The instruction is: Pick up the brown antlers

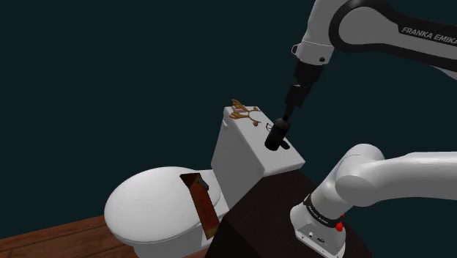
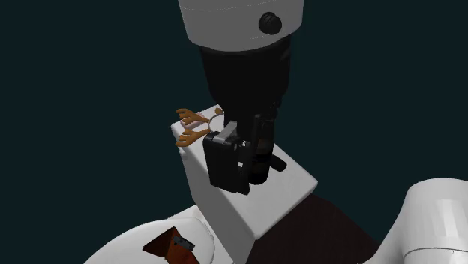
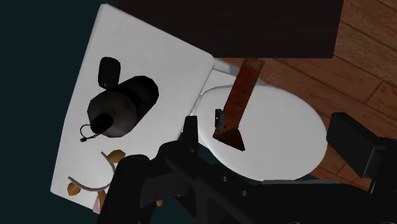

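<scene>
Lying at the far end of the white toilet tank (image 1: 236, 155): brown antlers (image 1: 244, 111) | just right in the shoulder view, on the same tank top: black cylinder (image 1: 276, 137) | above it: hand (image 1: 288, 113), fingers apart, holding nothing.

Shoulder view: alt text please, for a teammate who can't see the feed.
The black gripper hangs over a white toilet tank, with the brown antlers lying at the far end of the tank's top and a dark cylinder just below the gripper. A brown box rests on the closed toilet lid.
</scene>
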